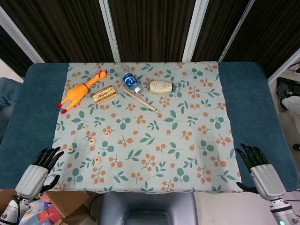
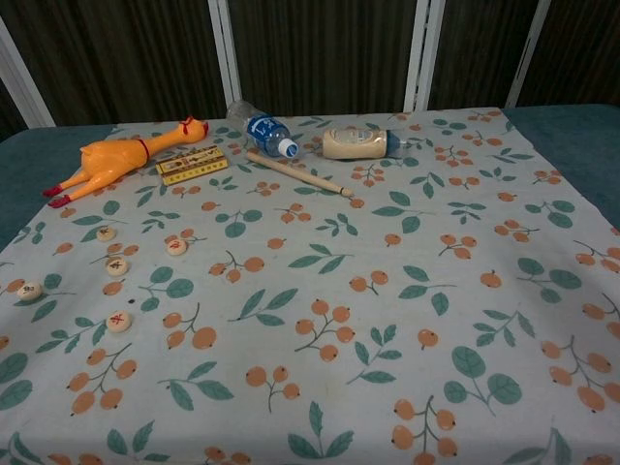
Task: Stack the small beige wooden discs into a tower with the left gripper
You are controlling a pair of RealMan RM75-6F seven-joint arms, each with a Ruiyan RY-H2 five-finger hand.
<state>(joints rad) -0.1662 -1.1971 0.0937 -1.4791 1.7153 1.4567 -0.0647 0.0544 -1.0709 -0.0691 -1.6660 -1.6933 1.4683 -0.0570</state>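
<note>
Several small beige wooden discs lie apart and flat on the leaf-print cloth at the left: one (image 1: 84, 126) furthest back, one (image 1: 107, 133) to its right, one (image 1: 70, 149) nearest my left hand, one (image 1: 97, 160) nearest the front. The chest view shows them too, such as the disc (image 2: 119, 321) at the front and the disc (image 2: 30, 290) at the far left. None lies on another. My left hand (image 1: 40, 170) hovers at the table's front left corner, fingers apart, holding nothing. My right hand (image 1: 259, 169) sits at the front right, fingers apart and empty.
At the back of the cloth lie a rubber chicken (image 1: 80, 91), a gold bar-shaped box (image 1: 104, 94), a blue-labelled bottle (image 1: 131, 81), a wooden stick (image 1: 140, 100) and a cream bottle (image 1: 161, 86). The blue table (image 1: 28, 108) shows on both sides of the cloth.
</note>
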